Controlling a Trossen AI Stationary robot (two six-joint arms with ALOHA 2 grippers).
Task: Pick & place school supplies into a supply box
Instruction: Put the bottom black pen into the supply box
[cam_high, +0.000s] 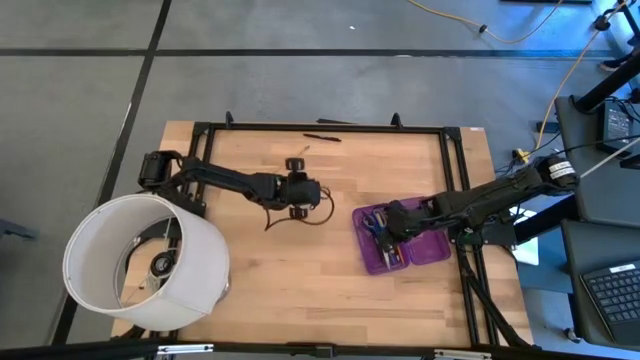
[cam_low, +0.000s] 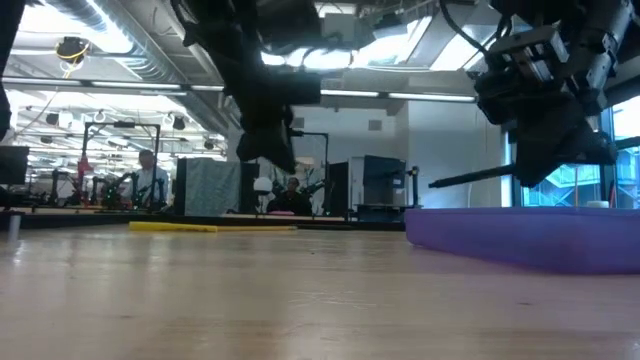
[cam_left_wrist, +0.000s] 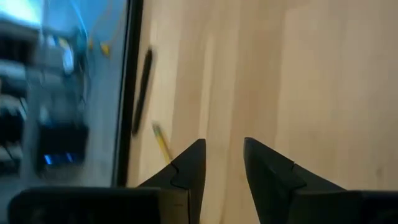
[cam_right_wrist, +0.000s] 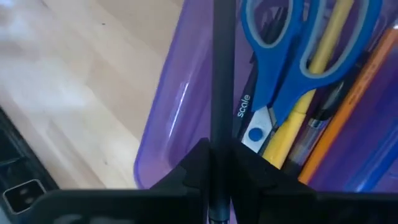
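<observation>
Right gripper (cam_right_wrist: 219, 163) fingers pinch a black pen (cam_right_wrist: 222, 74) over the supply box (cam_right_wrist: 163, 118); left gripper (cam_left_wrist: 222, 163) fingers spread

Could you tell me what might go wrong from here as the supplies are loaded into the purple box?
The right tool holds a black pen over the purple box, above the blue scissors; released here, it may rest across them or roll out. The left tool, open, could nudge the yellow pencil toward the table edge.
</observation>
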